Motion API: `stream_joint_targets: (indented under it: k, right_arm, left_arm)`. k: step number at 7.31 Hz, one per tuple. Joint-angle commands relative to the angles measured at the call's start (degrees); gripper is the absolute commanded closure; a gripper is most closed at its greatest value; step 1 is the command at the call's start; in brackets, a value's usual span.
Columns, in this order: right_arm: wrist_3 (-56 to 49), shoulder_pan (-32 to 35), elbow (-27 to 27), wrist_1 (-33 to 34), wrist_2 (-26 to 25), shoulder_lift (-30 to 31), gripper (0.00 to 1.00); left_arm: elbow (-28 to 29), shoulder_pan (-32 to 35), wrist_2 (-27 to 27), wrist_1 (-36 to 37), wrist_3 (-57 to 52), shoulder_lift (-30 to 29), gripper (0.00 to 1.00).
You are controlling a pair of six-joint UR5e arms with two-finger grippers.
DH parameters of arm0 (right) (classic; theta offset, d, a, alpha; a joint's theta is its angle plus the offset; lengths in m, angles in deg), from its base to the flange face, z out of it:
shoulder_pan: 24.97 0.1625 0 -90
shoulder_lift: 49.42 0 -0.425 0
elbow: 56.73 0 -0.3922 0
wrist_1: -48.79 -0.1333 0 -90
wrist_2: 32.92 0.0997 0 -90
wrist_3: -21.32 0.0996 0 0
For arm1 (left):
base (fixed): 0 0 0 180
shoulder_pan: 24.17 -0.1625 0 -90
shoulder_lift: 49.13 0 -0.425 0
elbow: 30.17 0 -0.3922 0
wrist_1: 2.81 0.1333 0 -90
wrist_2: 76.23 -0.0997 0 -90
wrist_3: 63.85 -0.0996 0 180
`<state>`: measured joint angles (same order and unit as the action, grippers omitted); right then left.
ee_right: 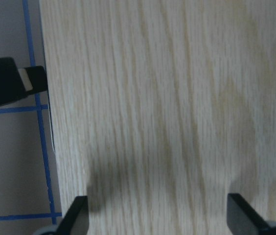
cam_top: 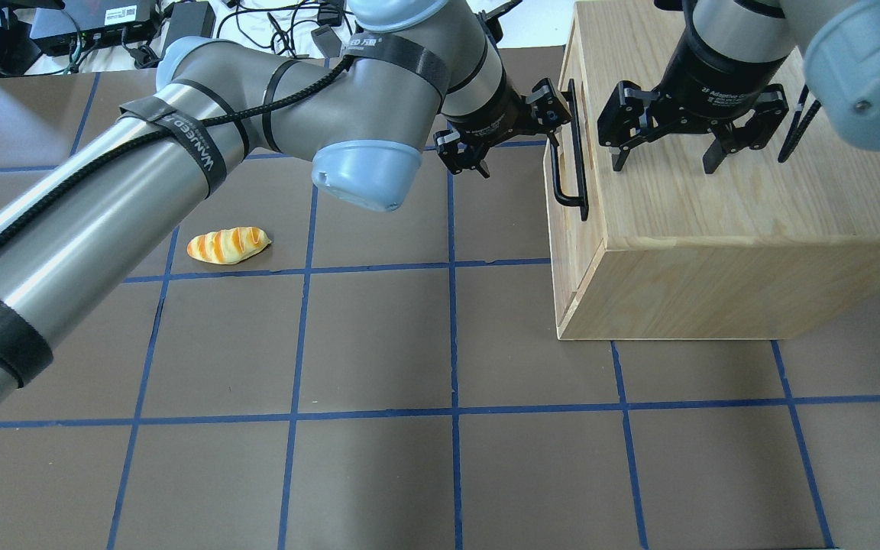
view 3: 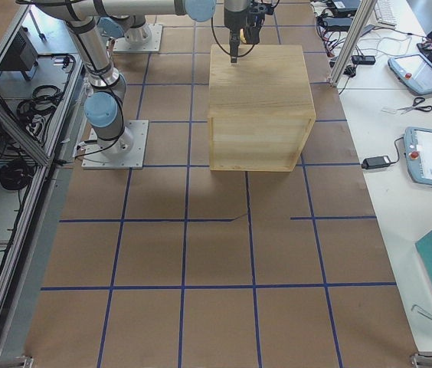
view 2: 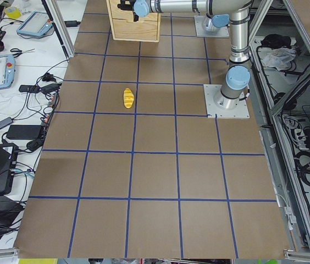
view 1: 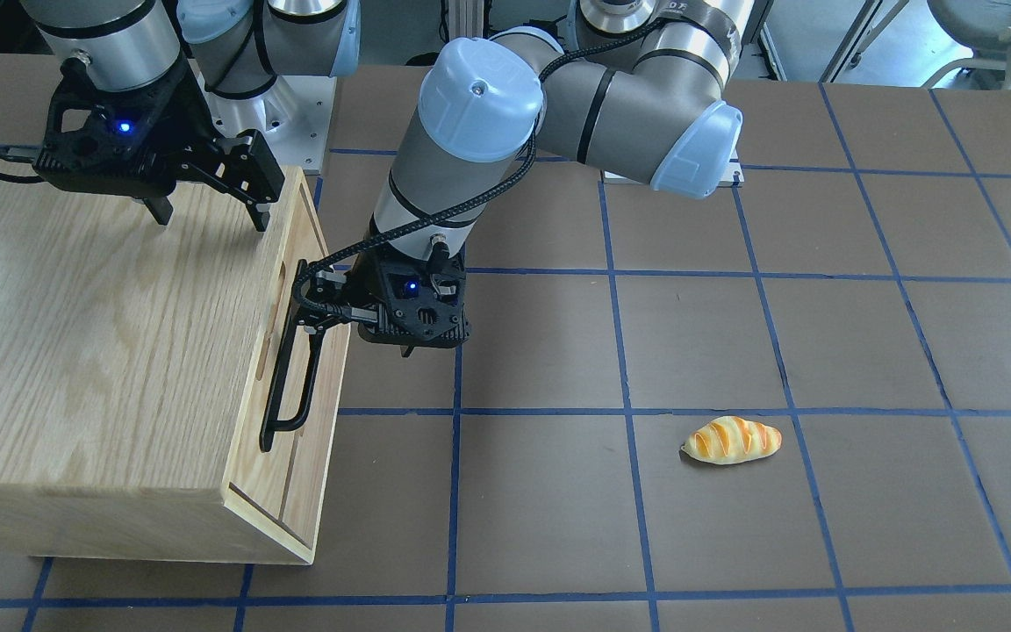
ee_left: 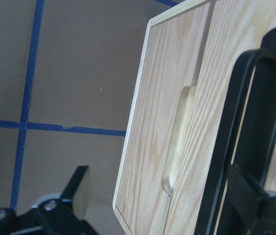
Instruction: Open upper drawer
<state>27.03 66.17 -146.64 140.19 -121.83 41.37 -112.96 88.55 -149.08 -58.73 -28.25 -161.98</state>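
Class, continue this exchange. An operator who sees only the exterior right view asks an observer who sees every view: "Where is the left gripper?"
Observer: The left gripper is at the black handle, jaws open, not closed on the bar.
Operator: Is the drawer out?
Observer: No, the upper drawer looks shut, level with the panel below it.
Operator: Anything else on the table?
Observer: A bread roll, well away from the cabinet.
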Motion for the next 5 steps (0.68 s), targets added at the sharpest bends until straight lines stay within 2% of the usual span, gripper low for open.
stream_joint_targets:
  k: [1,5]
  right_arm:
    - [0.0,0.0,0.0,0.0,0.1,0.0,0.00]
    - [0.0,0.0,0.0,0.0,0.0,0.0,0.00]
  left_arm:
    - [0.4,0.1,0.1,0.6,-0.6,-0.9,0.00]
    - [0.4,0.2,0.1,0.6,-1.2,-1.5,0.00]
